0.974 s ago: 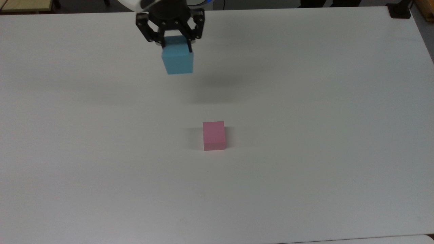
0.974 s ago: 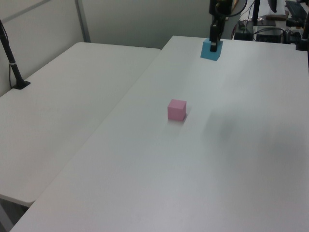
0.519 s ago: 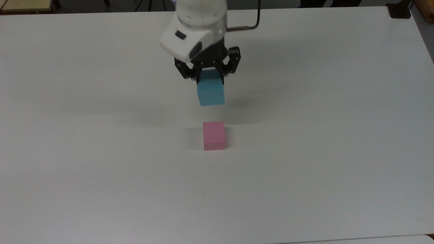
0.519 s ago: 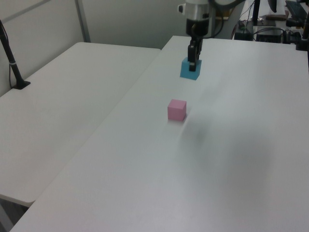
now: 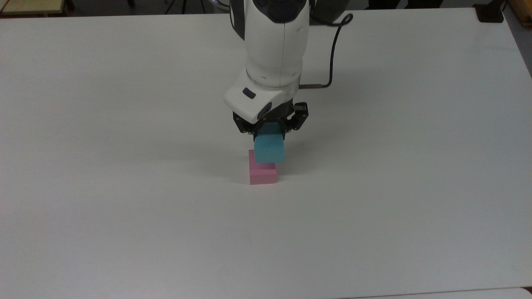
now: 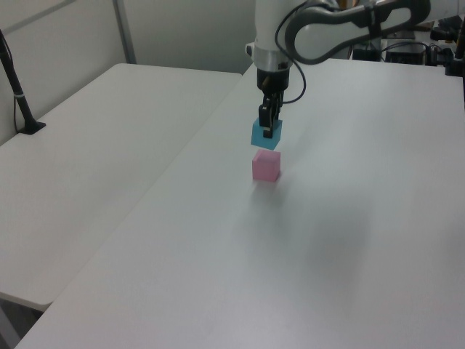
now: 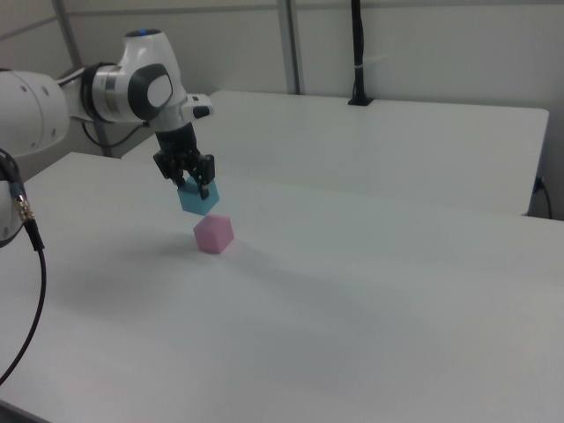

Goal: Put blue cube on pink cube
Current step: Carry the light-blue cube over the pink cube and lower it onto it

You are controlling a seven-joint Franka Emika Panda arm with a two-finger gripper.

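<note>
One blue cube [image 5: 269, 149] and one pink cube [image 5: 262, 172], two blocks in all, no containers. The tool [image 5: 270, 132] is clamped on the blue cube's upper part and holds it in the air just above the pink cube [image 6: 266, 166], a thin gap showing between them in the left view and the right view [image 7: 198, 199]. The pink cube [image 7: 213, 234] sits flat on the white surface [image 5: 124, 207] near its middle; in the top view the blue cube overlaps its far edge, offset slightly to the top view's right.
</note>
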